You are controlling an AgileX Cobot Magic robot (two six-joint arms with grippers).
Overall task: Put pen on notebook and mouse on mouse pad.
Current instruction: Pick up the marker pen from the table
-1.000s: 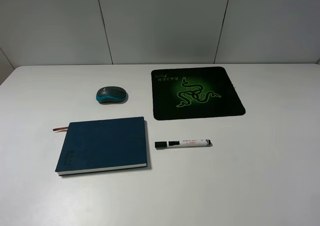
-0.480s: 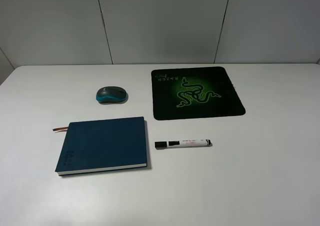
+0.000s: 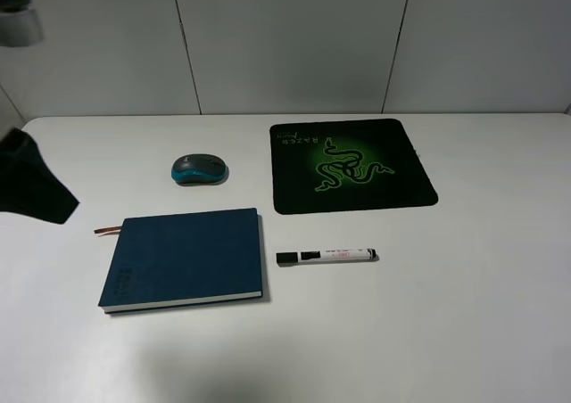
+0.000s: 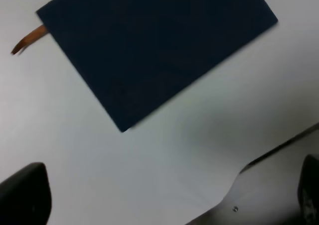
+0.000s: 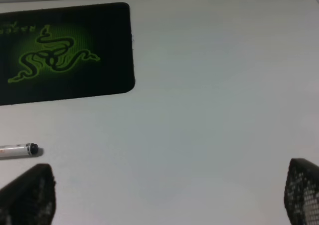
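The teal mouse [image 3: 199,168] with its dark grey top rests on the white table, left of the black mouse pad [image 3: 350,165] [image 5: 60,53] with the green snake emblem. Nearer the front lies the navy notebook [image 3: 185,258] [image 4: 154,46], ribbon sticking out at its left. Just right of it is the white pen [image 3: 326,256], black cap toward the notebook; only one end of the pen [image 5: 20,150] shows in the right wrist view. My left gripper [image 4: 169,185] hovers open and empty over the table beside the notebook. My right gripper [image 5: 164,192] is open and empty, right of the pen.
A dark part of my left arm [image 3: 31,189] juts in at the left edge, left of the notebook and mouse. The table's near edge [image 4: 269,158] shows in the left wrist view. A pale panelled wall [image 3: 285,37] stands behind the table.
My left arm has come into the exterior view at the left edge. The mouse, pad, notebook and pen have not moved.
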